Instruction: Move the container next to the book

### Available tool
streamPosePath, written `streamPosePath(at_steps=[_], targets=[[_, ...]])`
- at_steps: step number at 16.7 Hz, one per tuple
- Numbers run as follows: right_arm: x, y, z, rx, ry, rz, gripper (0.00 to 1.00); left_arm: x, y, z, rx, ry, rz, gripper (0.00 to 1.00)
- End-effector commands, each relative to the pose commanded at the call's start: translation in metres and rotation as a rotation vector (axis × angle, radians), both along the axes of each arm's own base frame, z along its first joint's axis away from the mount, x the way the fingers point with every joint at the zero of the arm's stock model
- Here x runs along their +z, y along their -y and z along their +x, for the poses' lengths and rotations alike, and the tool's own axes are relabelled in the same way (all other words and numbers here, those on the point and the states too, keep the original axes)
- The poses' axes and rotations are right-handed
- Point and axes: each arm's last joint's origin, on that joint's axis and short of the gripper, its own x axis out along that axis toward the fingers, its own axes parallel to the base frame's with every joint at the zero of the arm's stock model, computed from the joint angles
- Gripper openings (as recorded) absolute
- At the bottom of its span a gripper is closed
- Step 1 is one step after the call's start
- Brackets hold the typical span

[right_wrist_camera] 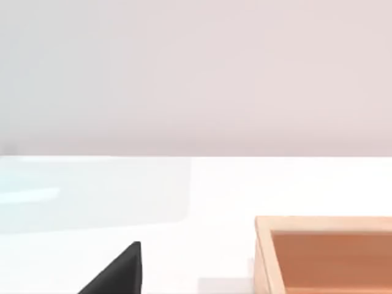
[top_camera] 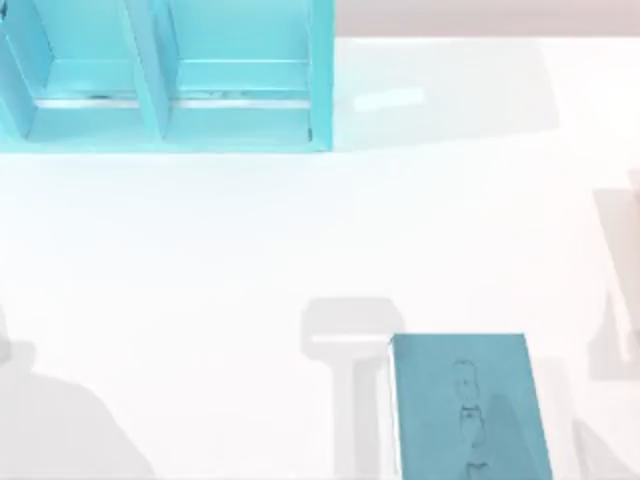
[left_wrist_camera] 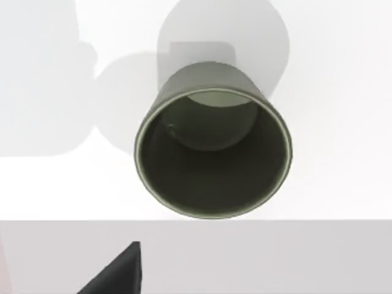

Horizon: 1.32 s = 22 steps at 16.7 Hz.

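Note:
The container (left_wrist_camera: 213,153), a small round cup with a grey-beige wall and a dark olive inside, stands upright on the white table in the left wrist view, its open mouth toward the camera. A black piece of my left gripper (left_wrist_camera: 116,274) shows near it, apart from the cup and not touching it. The book (top_camera: 470,405), flat and teal-blue with a faint line drawing of a figure, lies at the table's front edge, right of centre in the top view. A black piece of my right gripper (right_wrist_camera: 116,272) shows over bare table.
A large light-blue shelf unit (top_camera: 160,75) stands at the back left of the table. A wooden open-topped box (right_wrist_camera: 324,254) sits on the table in the right wrist view. Grey arm shadows fall at the front left, the centre front and the right side.

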Motion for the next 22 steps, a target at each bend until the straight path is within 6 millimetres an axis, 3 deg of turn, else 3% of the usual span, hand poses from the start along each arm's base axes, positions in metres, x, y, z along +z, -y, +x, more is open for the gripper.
streamPosePath(at_steps=[8, 10, 14, 22], targets=[[0.0, 0.0, 0.0, 0.0, 0.0, 0.0, 1.0, -0.085, -0.002, 0.001, 0.002, 0.006, 0.005, 1.0], [0.0, 0.0, 0.0, 0.0, 0.0, 0.0, 1.0, -0.095, -0.001, -0.001, 0.002, 0.001, 0.001, 1.0], [0.0, 0.0, 0.0, 0.0, 0.0, 0.0, 1.0, -0.095, -0.001, -0.001, 0.002, 0.0, 0.0, 1.0], [0.0, 0.0, 0.0, 0.0, 0.0, 0.0, 1.0, -0.095, -0.001, -0.001, 0.002, 0.0, 0.0, 0.4]])
